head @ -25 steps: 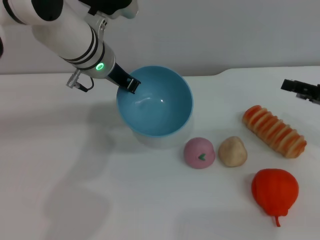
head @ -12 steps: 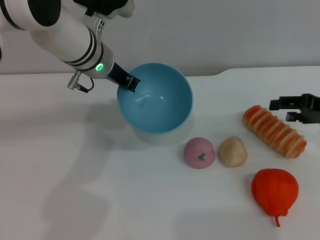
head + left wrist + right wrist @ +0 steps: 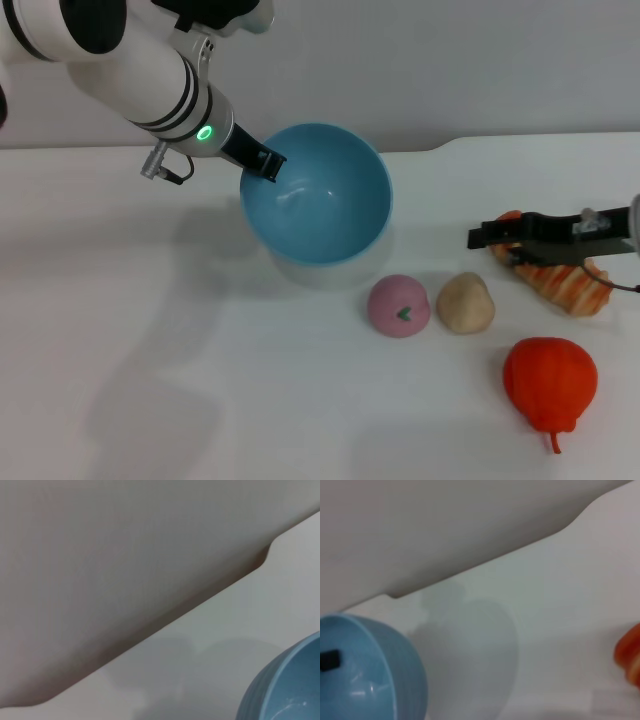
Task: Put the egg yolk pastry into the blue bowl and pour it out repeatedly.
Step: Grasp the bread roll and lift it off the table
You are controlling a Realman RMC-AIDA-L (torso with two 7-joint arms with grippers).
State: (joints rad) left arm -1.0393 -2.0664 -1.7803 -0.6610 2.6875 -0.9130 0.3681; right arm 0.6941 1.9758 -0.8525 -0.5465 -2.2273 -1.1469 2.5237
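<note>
The left gripper (image 3: 266,163) is clamped on the rim of the blue bowl (image 3: 318,195), on the side of the rim toward the robot's left. The bowl is held tilted, its opening turned toward the camera and slightly to the robot's right, and its lower edge appears raised off the white table (image 3: 150,350); a soft shadow lies under it. The inside of the bowl shows nothing but smooth blue wall. The left wrist view catches only an edge of the bowl's outer wall (image 3: 285,685), which looks faintly ribbed, against the table and the grey backdrop.

The egg yolk pastry (image 3: 466,302) rests on the table, outside the bowl, in front of it and toward the robot's right. It sits just beside a pink bun with a green mark (image 3: 399,306), the two nearly touching.

The right gripper (image 3: 490,238) reaches in from the right edge of the head view, extended level over the far end of the orange-and-cream striped bread (image 3: 565,282) and pointing toward the bowl. Its dark fingers hide part of the bread. It holds nothing; its fingers are partly open. It is near the pastry but not over it.

An orange-red ribbed fruit-shaped item with a short stem (image 3: 549,380) lies nearest the robot on the right, apart from the pastry and bread.

The right wrist view shows the bowl's outer wall (image 3: 402,662) and an orange sliver (image 3: 630,652) at the edge.
</note>
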